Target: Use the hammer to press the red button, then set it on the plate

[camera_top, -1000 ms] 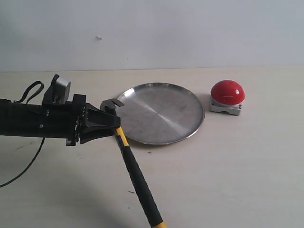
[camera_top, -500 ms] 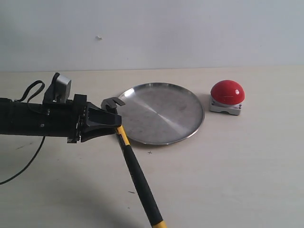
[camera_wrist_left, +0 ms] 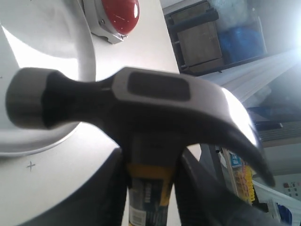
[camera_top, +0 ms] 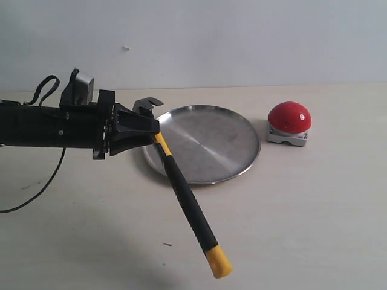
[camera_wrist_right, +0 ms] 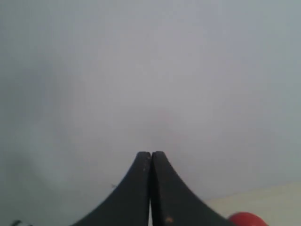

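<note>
While in end effector (camera_top: 153, 129), hammer (camera_top: 188, 209) over plate (camera_top: 233, 142)

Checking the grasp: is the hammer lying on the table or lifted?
Lifted. The left gripper clamps the hammer in its jaws just below the head, and the handle slants down across the plate rim.

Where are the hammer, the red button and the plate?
hammer (camera_top: 190, 205): exterior view, black handle.
red button (camera_top: 289, 116): exterior view, red dome.
plate (camera_top: 211, 142): exterior view, bare middle.

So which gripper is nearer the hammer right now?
Left. The left gripper clamps the hammer just below its head; the right gripper is shut and empty, outside the exterior view.
</note>
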Action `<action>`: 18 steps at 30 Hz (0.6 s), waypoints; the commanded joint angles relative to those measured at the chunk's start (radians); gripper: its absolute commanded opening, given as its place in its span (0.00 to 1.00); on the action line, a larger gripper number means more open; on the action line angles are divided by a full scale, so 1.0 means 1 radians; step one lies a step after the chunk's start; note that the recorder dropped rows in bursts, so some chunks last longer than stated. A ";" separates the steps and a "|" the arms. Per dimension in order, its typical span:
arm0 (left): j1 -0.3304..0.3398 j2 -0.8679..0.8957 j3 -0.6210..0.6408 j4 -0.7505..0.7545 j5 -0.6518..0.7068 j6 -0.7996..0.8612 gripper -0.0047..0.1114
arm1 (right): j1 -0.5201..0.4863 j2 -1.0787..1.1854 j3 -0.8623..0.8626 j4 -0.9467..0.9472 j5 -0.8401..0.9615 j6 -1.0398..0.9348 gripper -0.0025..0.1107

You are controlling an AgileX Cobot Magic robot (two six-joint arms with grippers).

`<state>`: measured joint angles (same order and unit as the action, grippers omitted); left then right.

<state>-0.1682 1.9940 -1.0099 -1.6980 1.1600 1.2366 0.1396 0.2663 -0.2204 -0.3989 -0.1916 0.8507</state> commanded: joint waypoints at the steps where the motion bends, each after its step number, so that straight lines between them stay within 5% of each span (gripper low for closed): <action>1: -0.003 -0.016 -0.027 -0.046 0.061 -0.019 0.04 | 0.000 0.230 -0.125 -0.279 0.144 0.152 0.02; 6: -0.003 -0.016 -0.027 -0.046 0.061 -0.019 0.04 | 0.005 0.480 -0.265 -0.340 0.251 0.045 0.02; 11: -0.003 -0.016 -0.026 -0.046 0.061 -0.011 0.04 | 0.005 0.638 -0.396 -0.360 0.449 -0.309 0.02; 14: -0.003 -0.016 -0.026 -0.046 0.061 -0.011 0.04 | 0.005 0.762 -0.547 -0.358 0.757 -0.489 0.02; 18: -0.003 -0.016 -0.026 -0.046 0.061 -0.007 0.04 | 0.005 0.933 -0.753 -0.070 1.171 -0.744 0.02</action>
<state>-0.1682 1.9940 -1.0241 -1.6980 1.1600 1.2222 0.1416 1.1186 -0.8870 -0.6507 0.7804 0.2603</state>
